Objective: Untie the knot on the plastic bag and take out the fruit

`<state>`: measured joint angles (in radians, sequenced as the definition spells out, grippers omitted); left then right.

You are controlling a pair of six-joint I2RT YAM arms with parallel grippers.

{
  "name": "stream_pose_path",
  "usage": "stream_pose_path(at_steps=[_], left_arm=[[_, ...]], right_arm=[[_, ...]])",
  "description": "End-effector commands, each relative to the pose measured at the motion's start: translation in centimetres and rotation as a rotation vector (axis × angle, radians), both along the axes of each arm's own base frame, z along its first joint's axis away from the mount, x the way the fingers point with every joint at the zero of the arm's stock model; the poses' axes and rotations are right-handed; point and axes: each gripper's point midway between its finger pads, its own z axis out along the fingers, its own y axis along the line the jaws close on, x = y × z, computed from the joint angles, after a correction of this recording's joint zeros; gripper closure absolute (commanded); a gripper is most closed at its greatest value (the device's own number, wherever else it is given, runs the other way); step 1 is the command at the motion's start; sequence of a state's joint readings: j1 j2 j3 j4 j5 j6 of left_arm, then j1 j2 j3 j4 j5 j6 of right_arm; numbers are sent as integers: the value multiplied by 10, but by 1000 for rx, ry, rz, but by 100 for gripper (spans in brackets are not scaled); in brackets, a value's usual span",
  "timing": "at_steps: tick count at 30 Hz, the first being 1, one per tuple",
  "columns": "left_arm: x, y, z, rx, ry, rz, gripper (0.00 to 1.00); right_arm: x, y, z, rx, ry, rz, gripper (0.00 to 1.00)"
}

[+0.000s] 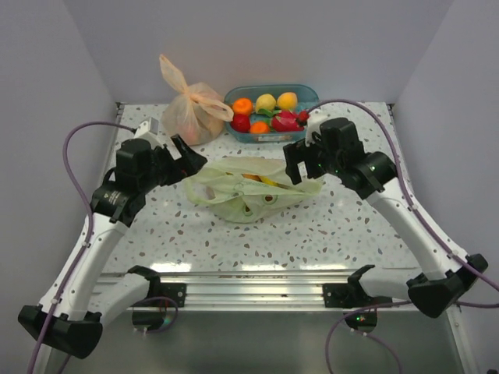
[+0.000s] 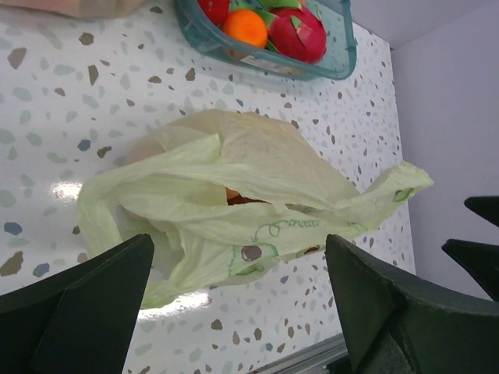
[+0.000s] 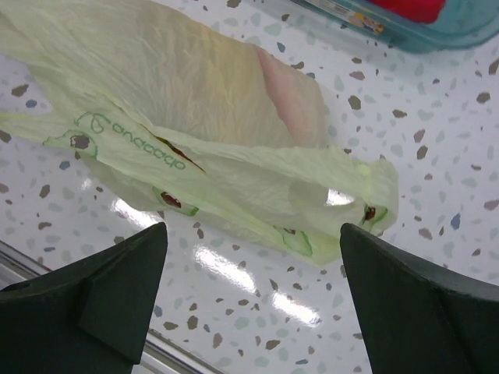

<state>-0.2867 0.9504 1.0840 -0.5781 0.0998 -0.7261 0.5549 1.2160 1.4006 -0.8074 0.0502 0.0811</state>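
Plastic bag [image 1: 249,191] was lying flat and slumped mid-table, mouth facing up. A bit of the fruit [image 1: 256,180] showed orange-yellow in the gap. I honestly couldn't spot the knot in any view. One handle ear [image 3: 362,191] lay loose on the tabletop, so my guess was that it was already undone, but I can't say for sure.

The left gripper [image 1: 193,164] hung over the bag's left end and the right gripper [image 1: 294,173] over its right end. Both had their jaws spread wide and held nothing.

What worried me:
- That film was thin and crinkly. A pinch could easily catch both layers, and then the whole plastic bag would lift or drag instead of opening.
- The table [image 1: 327,226] looked glossy, so a one-sided pull would probably just slide the bag along.
- Tipping the mouth the wrong way could send round fruit rolling toward the metal rail [image 1: 249,292] at the near edge.
- Both arms were heading for the same small spot, so fingers bumping into each other seemed likely.

Room-wise, the stretch between the bag and the rail was the open side. At the back it was tighter. The blue basket [image 1: 310,97] sat close behind the right gripper, and the orange bag [image 1: 191,109] sat near the left one. Side walls boxed in both arms.
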Motion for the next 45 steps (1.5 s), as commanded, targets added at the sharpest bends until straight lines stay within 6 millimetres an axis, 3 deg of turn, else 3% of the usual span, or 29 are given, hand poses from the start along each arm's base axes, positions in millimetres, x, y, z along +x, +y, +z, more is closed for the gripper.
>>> stream_pose_path(at_steps=[1,5,9,12,15,16,17,19,20,22,23,28,33,42,45], left_arm=[[-6,-19,-12,-43,60,-11,3],[-3,-52,-29,-54,98,-71,2],[1,-72,-42,-35,120,-87,1],[-2,-88,-55,-29,148,-122,1],[-4,-94,-67,-10,165,-118,1],[-6,-97,-70,-8,171,-125,1],[-7,-97,-76,-3,181,-123,1],[-8,-99,-80,-4,186,-119,1],[-8,-98,-85,-1,196,-113,0],[-7,-98,-88,0,202,-104,0],[-7,-97,-91,3,210,-95,0],[1,-91,-98,13,222,-23,0],[16,-98,-92,-46,216,31,0],[37,-89,-113,-100,230,210,2],[36,-85,-133,-44,265,224,14]], right_arm=[[8,29,-13,-152,-26,232,4],[35,56,-28,-196,-48,316,3],[55,75,-63,-236,-4,378,3],[64,79,-78,-255,14,368,7],[72,77,-90,-286,21,343,17],[73,77,-93,-284,25,338,23],[75,78,-92,-279,17,336,42],[77,74,-92,-282,11,307,61],[78,73,-91,-281,4,293,80],[79,69,-90,-268,3,250,97],[80,67,-85,-254,-7,230,100],[82,59,-65,-158,-29,101,100],[73,64,-58,-106,-27,122,100],[62,62,-70,-94,1,143,100],[60,61,-76,-95,14,138,100]])
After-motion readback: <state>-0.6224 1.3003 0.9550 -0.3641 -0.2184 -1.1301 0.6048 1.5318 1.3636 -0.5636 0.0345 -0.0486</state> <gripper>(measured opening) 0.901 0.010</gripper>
